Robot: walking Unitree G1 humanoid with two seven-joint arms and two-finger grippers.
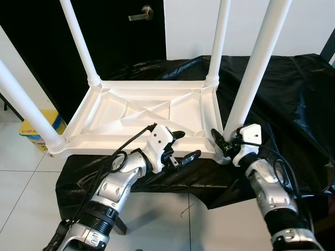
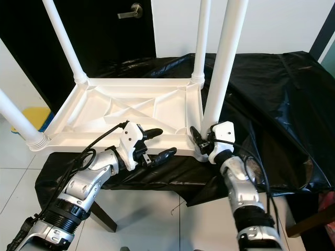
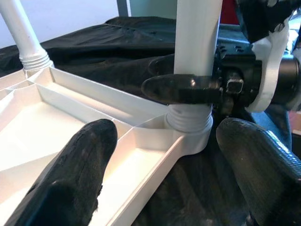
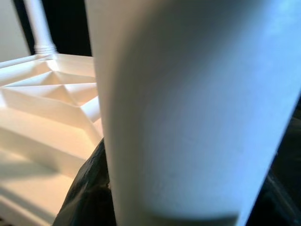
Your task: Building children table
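A white children's table (image 1: 141, 112) lies upside down on a black cloth (image 1: 293, 99), its four white legs pointing up. My right gripper (image 1: 220, 142) is shut around the base of the near right leg (image 1: 256, 68); in the right wrist view that leg (image 4: 188, 103) stands between the fingers, and in the left wrist view one right finger crosses the leg's threaded base (image 3: 190, 117). My left gripper (image 1: 187, 145) is open at the table's near rim, one finger above the rim and one in front of it. Its fingertips (image 3: 70, 179) straddle that rim without gripping.
The near left leg (image 1: 26, 107) juts toward me at the left. A black door with a metal handle (image 1: 141, 14) stands behind. A yellow object (image 1: 36, 128) sits on the white tile floor at the left. Black cloth hangs over the front edge.
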